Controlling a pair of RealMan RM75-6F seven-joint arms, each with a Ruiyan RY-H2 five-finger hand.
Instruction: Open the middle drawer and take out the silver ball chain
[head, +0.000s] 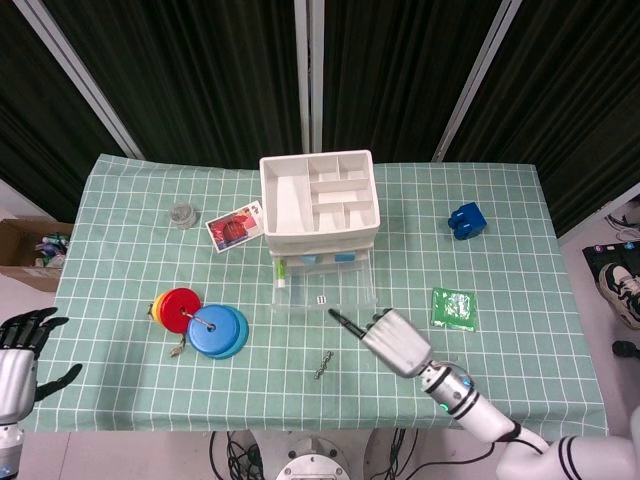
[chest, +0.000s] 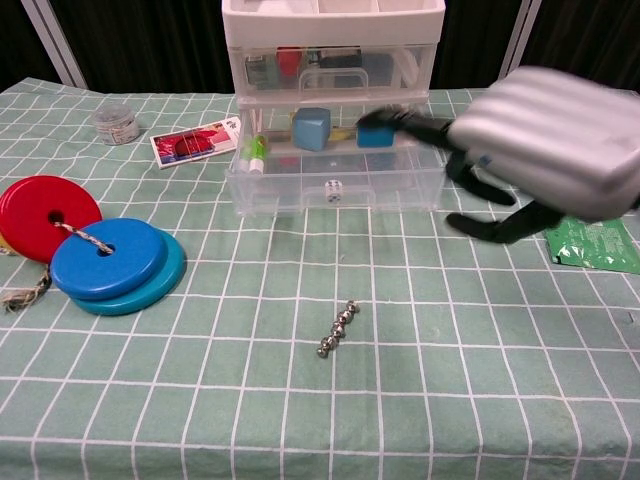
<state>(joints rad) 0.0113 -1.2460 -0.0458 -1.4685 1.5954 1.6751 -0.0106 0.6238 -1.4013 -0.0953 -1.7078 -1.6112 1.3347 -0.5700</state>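
Note:
The silver ball chain (head: 323, 364) (chest: 338, 329) lies loose on the green checked cloth, in front of the drawer unit. The white drawer unit (head: 319, 203) (chest: 333, 20) has its middle drawer (head: 323, 292) (chest: 336, 185) pulled out, with a small die, blue blocks and a green tube inside. My right hand (head: 392, 340) (chest: 540, 150) hovers to the right of the chain and in front of the drawer's right corner, fingers spread, holding nothing. My left hand (head: 22, 345) hangs off the table's left front corner, fingers apart and empty; the chest view does not show it.
Red and blue discs on a cord (head: 200, 323) (chest: 95, 250) lie at the left. A picture card (head: 235, 227) and a small jar (head: 184, 215) sit behind them. A green packet (head: 454, 308) (chest: 592, 240) and a blue toy (head: 466, 220) are at the right.

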